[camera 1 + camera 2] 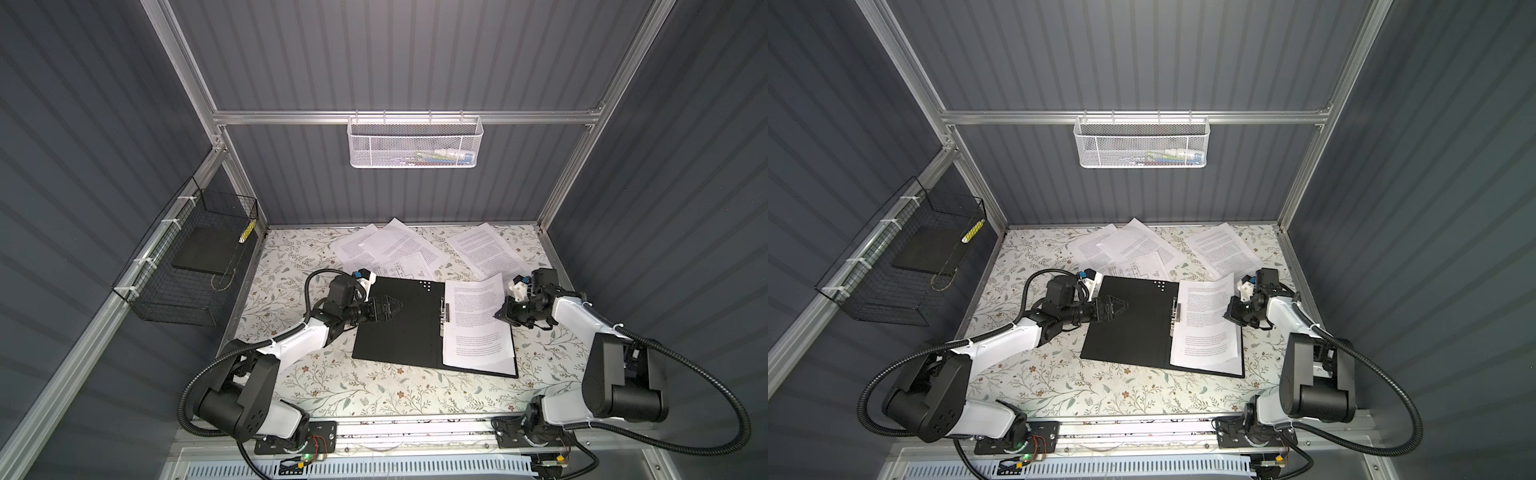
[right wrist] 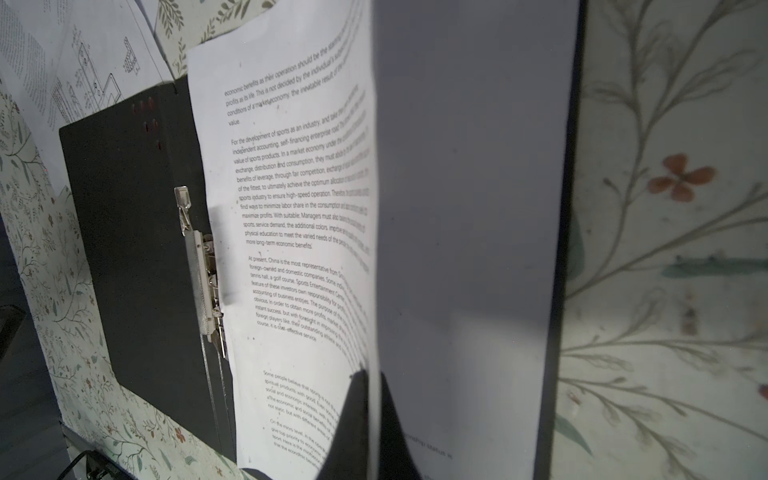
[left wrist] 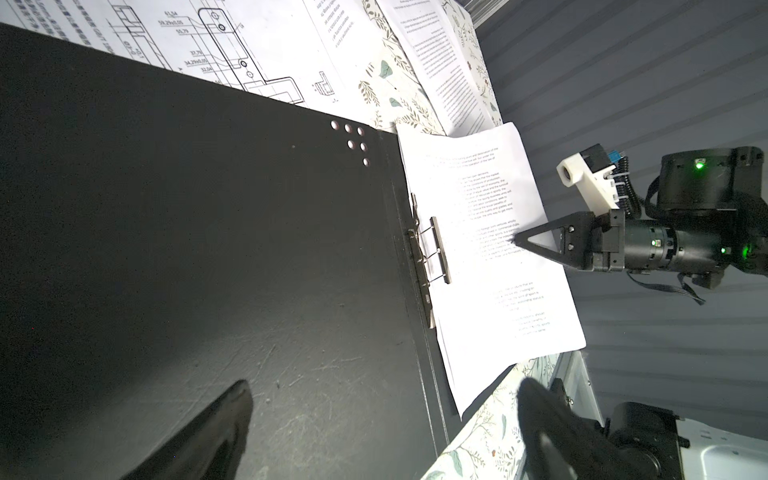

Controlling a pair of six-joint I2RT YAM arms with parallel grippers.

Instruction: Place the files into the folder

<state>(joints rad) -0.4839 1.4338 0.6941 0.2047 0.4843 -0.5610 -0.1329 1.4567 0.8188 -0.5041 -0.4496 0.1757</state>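
The folder point(image 1: 399, 324) point(image 1: 1125, 328) lies open on the table, black inside up, with its metal clip point(image 1: 445, 316) point(image 2: 203, 282) at the spine. A printed sheet point(image 1: 478, 328) point(image 2: 291, 208) rests on its right half, its right edge raised and curled. My right gripper point(image 1: 498, 314) point(image 2: 370, 374) is shut on that edge. My left gripper point(image 1: 397, 308) point(image 3: 386, 386) hovers open over the folder's bare left flap, holding nothing. More files point(image 1: 386, 249) point(image 1: 1221, 249) lie scattered behind the folder, one with line drawings point(image 3: 232, 50) partly under its far edge.
A black wire basket point(image 1: 187, 266) hangs on the left wall. A white mesh basket point(image 1: 413, 143) hangs on the back rail. Grey walls close the table on three sides. Flowered tabletop point(image 1: 374, 390) shows in front of the folder.
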